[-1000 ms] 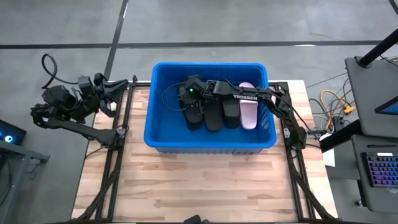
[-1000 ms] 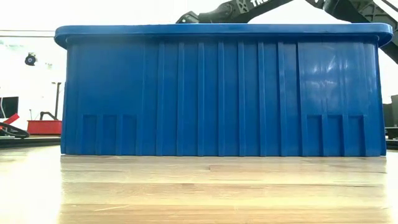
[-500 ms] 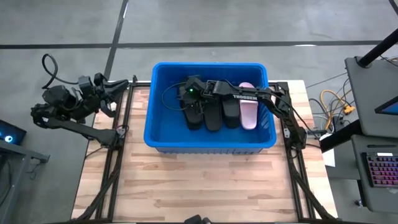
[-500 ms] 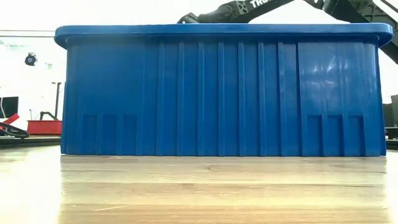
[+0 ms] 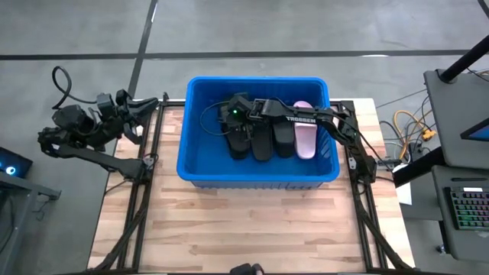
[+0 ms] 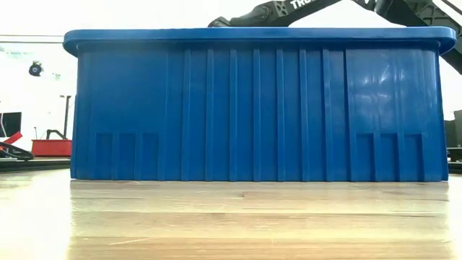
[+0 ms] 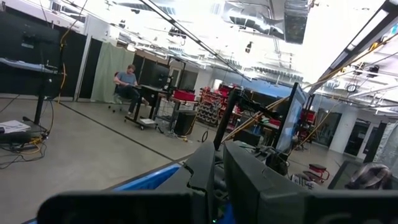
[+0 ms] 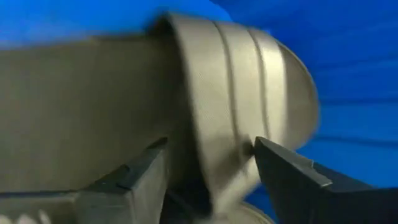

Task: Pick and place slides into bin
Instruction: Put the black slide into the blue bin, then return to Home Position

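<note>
Left pincer (image 5: 145,105) parked upper left of the high view, off the bench (image 5: 244,229), fingers together, holding nothing. At centre, inside the bin (image 5: 200,164), right pincer (image 5: 232,130) low over a black slide (image 5: 238,142), fingers parted around its ribbed strap, seemingly letting go. Best to open fully, then lift straight up to avoid snagging matte rubber. Further right, more black slides and a pale pink slide (image 5: 306,140) lying flat, side by side, against glossy ribbed blue plastic.
</note>
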Available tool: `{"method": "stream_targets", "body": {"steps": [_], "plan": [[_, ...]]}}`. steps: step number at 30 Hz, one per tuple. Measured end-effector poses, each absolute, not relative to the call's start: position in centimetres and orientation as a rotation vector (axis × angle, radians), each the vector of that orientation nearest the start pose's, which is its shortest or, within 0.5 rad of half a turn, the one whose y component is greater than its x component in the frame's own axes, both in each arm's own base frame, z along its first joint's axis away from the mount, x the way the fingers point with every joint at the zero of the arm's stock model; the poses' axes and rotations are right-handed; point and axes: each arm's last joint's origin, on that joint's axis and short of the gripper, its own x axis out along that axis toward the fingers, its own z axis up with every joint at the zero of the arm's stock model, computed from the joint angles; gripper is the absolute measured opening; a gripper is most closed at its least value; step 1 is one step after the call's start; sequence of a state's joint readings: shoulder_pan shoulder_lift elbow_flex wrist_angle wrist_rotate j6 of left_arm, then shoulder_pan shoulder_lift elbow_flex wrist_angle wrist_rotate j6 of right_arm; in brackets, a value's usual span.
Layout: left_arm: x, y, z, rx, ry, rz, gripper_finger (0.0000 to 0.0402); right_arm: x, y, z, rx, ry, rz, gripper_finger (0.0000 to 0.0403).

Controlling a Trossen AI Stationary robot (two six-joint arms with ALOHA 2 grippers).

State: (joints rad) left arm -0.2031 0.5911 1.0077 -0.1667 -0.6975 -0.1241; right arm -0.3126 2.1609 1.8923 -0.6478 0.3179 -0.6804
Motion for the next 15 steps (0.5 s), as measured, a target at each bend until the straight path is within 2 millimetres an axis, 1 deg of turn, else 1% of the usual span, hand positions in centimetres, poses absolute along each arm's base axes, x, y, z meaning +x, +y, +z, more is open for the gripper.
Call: {"method": "stream_targets", "body": {"steps": [6, 15], "plan": [[8.97, 0.05, 42.67, -0.231, -0.257, 0.477, 0.0020, 44.83, -15.90, 24.01, -0.646, 1.140, -0.329, 0.0255], [9.07, 0.03, 42.65, -0.229, -0.254, 0.477, 0.0020, 44.55, -15.72, 23.96, -0.622, 1.167, -0.334, 0.0287]]}}
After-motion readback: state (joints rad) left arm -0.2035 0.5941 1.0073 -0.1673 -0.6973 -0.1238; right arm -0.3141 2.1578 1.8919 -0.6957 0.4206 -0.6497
